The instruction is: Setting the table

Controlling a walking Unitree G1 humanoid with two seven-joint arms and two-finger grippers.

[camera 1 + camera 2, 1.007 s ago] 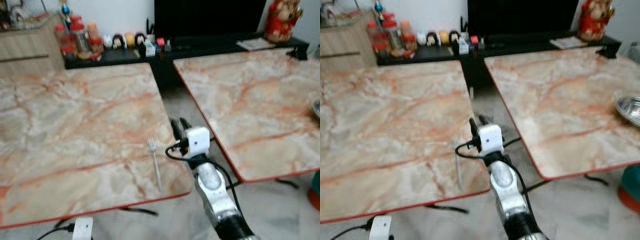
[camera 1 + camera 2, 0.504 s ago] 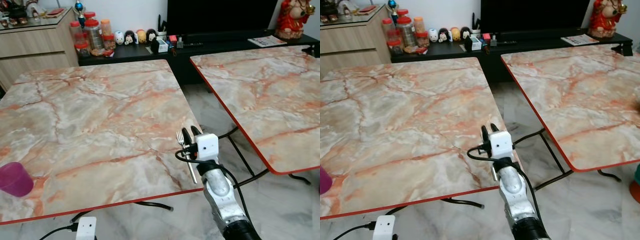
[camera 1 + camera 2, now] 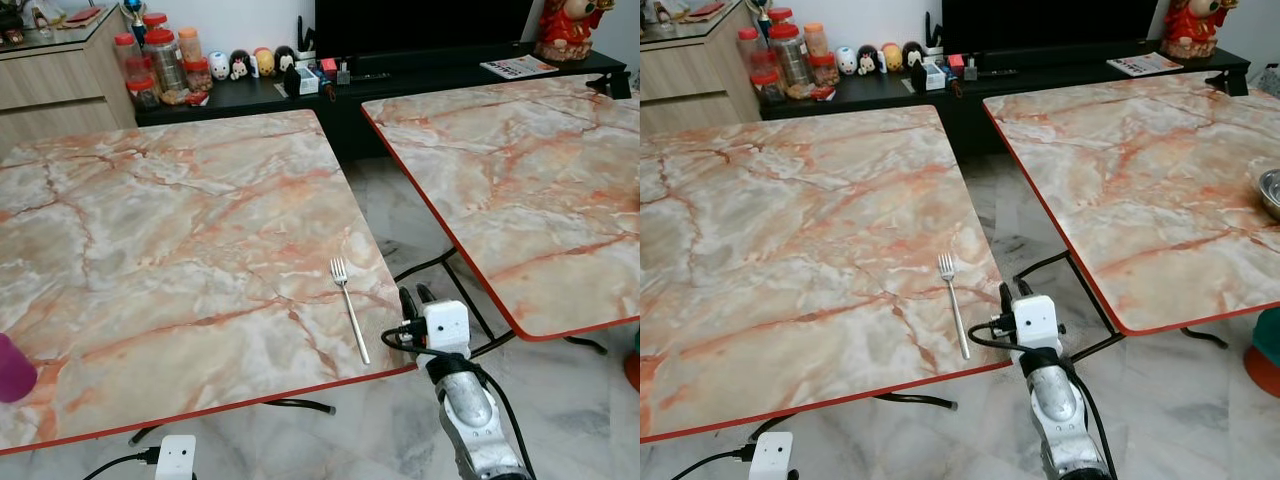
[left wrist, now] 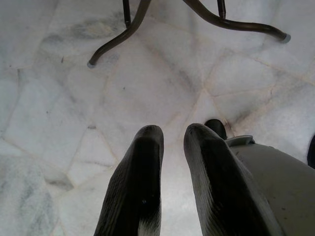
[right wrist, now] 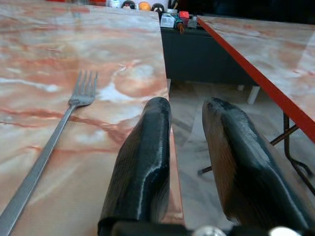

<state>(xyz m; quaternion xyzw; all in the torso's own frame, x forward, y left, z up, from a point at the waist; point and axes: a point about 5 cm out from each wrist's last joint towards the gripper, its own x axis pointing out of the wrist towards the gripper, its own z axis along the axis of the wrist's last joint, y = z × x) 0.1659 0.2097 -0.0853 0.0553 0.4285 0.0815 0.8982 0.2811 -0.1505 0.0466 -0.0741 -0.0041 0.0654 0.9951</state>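
Right end effector [image 3: 414,297]: withdrawn off desk [image 3: 150,230] edge, fingers apart, empty | fork [image 3: 349,310]: released, now flat beside it, apart.

Two marble-top tables [image 3: 180,220]; pale stone floor [image 3: 590,410]; perhaps a television [image 3: 420,20] behind.

Both eye views look down over the tables [image 3: 180,230]; wrist views sit low, close behind each claw

fork [image 3: 348,319] – on left table [image 3: 150,250], near edge | right gripper [image 3: 415,298] – just beside
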